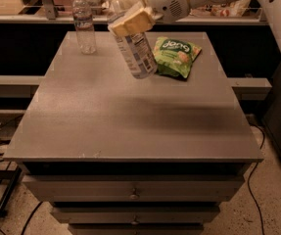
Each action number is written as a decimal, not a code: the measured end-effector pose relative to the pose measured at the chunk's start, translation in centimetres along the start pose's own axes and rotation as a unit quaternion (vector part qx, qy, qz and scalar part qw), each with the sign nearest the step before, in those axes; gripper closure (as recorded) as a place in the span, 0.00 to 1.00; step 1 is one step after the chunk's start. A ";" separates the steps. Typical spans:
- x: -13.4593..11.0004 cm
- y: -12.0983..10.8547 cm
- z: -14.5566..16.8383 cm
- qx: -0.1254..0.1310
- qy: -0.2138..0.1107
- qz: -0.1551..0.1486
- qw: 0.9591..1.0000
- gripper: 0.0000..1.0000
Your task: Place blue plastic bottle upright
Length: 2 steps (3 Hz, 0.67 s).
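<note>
The blue plastic bottle (136, 54) is clear with a wide white label and dark print. It hangs in the air over the back middle of the grey table (130, 116), tilted, its ribbed base pointing down and to the right. My gripper (129, 17) is shut on the bottle's upper end with its yellowish fingers (135, 21), reaching in from the upper right. The bottle's cap is hidden behind the fingers.
A slimmer clear bottle (83, 23) stands upright at the table's back left corner. A green snack bag (175, 57) lies at the back right, just beside the held bottle. Drawers sit below the table's front edge. Cables lie on the floor at left.
</note>
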State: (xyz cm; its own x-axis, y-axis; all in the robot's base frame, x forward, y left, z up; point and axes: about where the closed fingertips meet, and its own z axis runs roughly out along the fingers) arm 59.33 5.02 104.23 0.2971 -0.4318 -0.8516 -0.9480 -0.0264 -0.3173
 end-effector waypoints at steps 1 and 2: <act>1.4 -1.0 0.2 0.031 0.111 0.042 0.992 1.00; 1.5 -1.0 0.3 0.030 0.108 0.040 0.993 1.00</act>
State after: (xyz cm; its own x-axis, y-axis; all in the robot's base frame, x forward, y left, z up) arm 60.71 4.64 103.17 0.1830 -0.6132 -0.7685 -0.9570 0.0678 -0.2819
